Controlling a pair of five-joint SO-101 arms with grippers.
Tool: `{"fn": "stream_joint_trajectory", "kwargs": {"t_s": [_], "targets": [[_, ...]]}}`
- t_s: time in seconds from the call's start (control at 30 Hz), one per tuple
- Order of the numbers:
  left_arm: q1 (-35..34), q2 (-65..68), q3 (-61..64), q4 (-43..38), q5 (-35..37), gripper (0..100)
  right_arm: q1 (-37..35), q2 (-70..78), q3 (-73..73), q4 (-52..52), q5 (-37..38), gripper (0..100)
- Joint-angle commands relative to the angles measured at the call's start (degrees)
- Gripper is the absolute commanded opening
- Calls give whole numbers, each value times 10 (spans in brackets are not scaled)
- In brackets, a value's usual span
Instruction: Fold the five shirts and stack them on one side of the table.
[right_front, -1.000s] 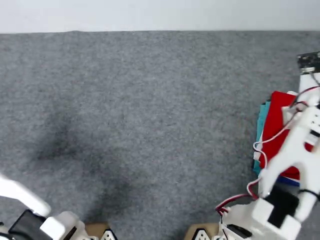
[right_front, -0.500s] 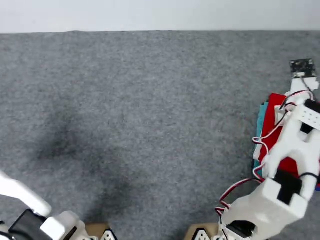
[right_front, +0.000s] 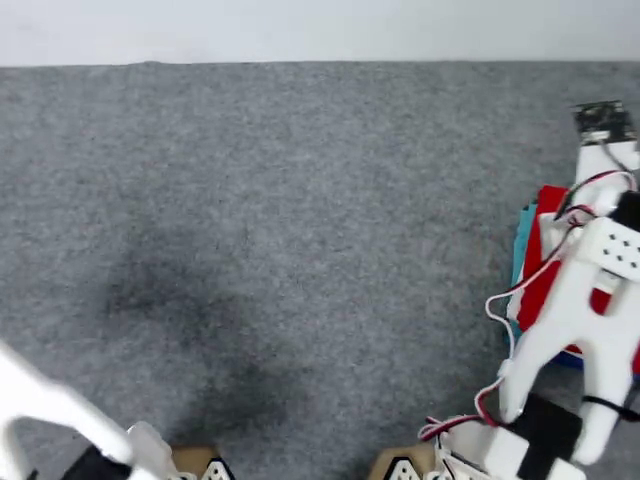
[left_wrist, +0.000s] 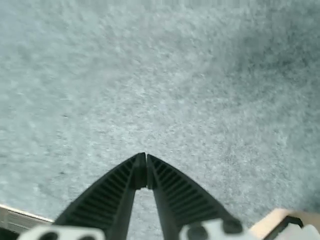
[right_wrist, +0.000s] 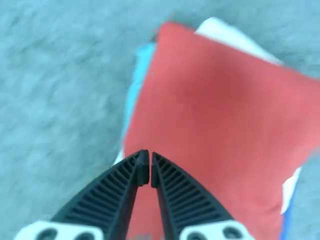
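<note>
A stack of folded shirts lies at the table's right edge, with a red shirt (right_front: 540, 270) (right_wrist: 220, 110) on top. Light blue (right_wrist: 135, 95) and white (right_wrist: 225, 30) layers peek out beneath it. My right arm (right_front: 590, 300) stands over the stack. Its gripper (right_wrist: 150, 167) is shut and empty, hovering above the red shirt. My left gripper (left_wrist: 146, 172) is shut with nothing in it, above bare grey carpet near the table's front left. Part of the left arm (right_front: 50, 400) shows at the lower left of the high view.
Grey carpet (right_front: 300, 220) covers the table, bounded by a white wall (right_front: 300, 30) at the back. The arm bases (right_front: 400, 465) sit at the front edge. A small circuit board (right_front: 603, 122) on the right arm sticks out at the far right.
The right arm has shifted slightly above the stack. The left arm has shifted at the lower left corner.
</note>
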Motion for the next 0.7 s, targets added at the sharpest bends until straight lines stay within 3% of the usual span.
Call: {"fn": "stream_joint_trajectory", "kwargs": {"t_s": [0.0,0.23,0.47,0.67], "targets": [[7,-53,-20,7,9,7,-26,-34,-38,60,-8,9],[42,-143,-7,7,88,6,-47,-39,-38,167,-111,9],[129,-270,127,3,156,7,-70,-134,-33,202,-117,9],[187,-360,240,-41,252,8,-69,-160,21,193,-182,9]]}}
